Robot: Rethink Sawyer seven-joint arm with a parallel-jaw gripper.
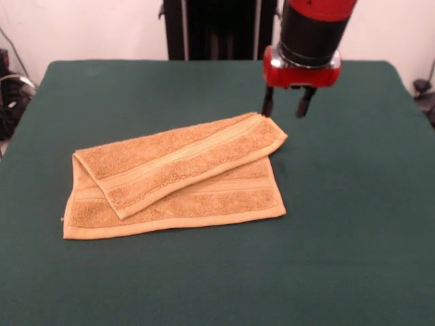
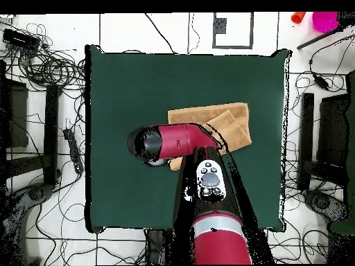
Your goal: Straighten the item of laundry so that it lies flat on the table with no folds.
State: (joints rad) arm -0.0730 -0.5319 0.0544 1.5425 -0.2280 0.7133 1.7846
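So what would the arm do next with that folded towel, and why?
Probably lower the gripper onto the upper corner of the towel's folded-over flap and close on it. The towel lies doubled on the table, one layer folded diagonally across the other. The gripper hovers open just above and behind that corner, holding nothing, so grasping there looks like the shortest way to peel the flap back.

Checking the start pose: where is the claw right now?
In the front view the claw hangs open just above the towel's far right corner, over the green table.

Towel folded (fingers parted above).
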